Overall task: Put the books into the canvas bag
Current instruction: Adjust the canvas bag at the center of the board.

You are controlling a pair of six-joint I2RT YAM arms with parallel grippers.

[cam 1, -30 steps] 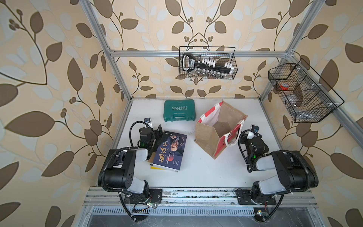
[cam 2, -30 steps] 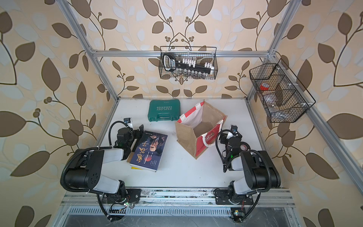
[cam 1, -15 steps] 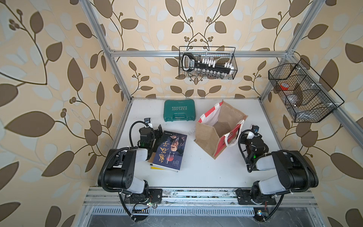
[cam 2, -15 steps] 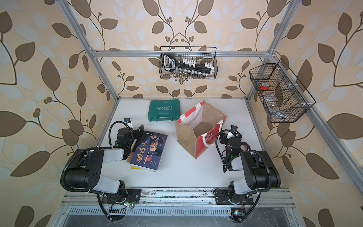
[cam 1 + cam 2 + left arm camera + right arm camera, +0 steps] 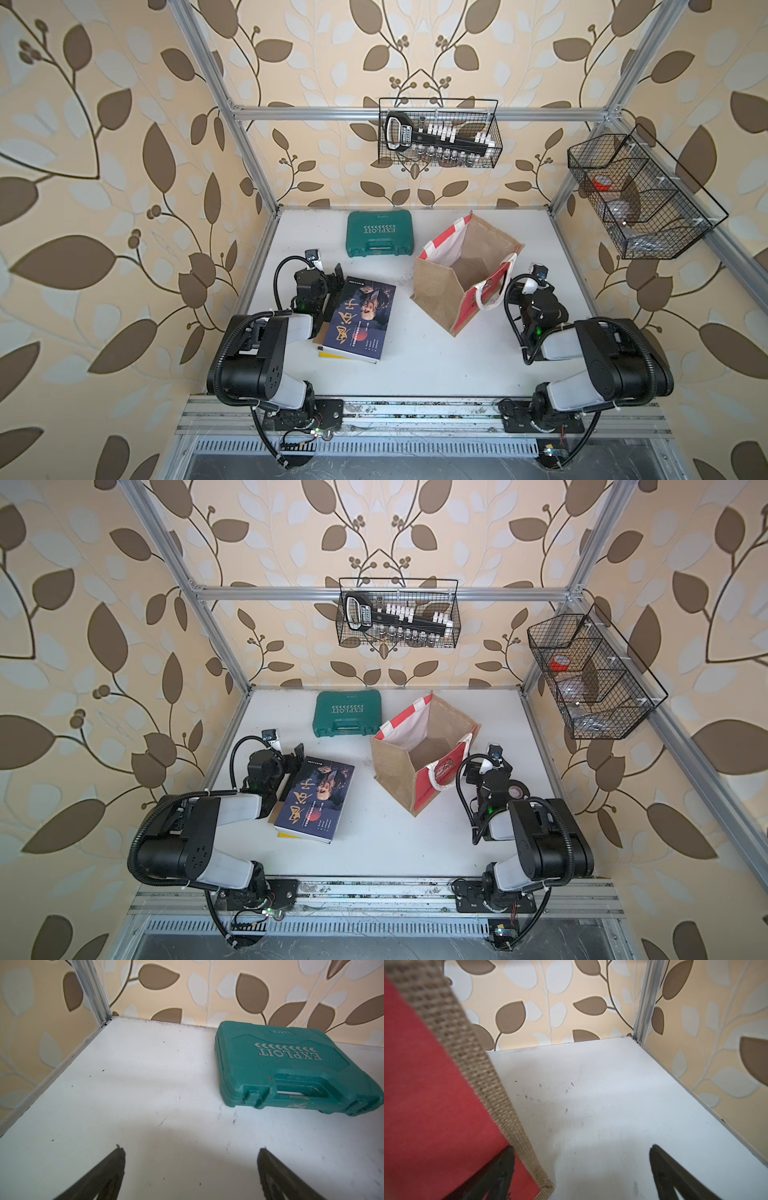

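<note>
Front of the table [image 5: 145, 1084] first. My left gripper [image 5: 191, 1149] stands spread wide, with only bare white surface between its jaws. Just beside it the books [image 5: 361, 320] lie flat in a stack, navy cover on top, a yellow edge underneath, outside the bag. My right gripper [image 5: 582, 1147] is equally wide and empty, one finger close against the red panel of the canvas bag [image 5: 436, 291]; I can't tell if it touches. The bag stands upright mid-table, mouth open, white rope handle draped over the red side. Left of it, the green tool case [image 5: 379, 232] lies near the back wall. The rear wire basket [image 5: 438, 133] hangs above.
</note>
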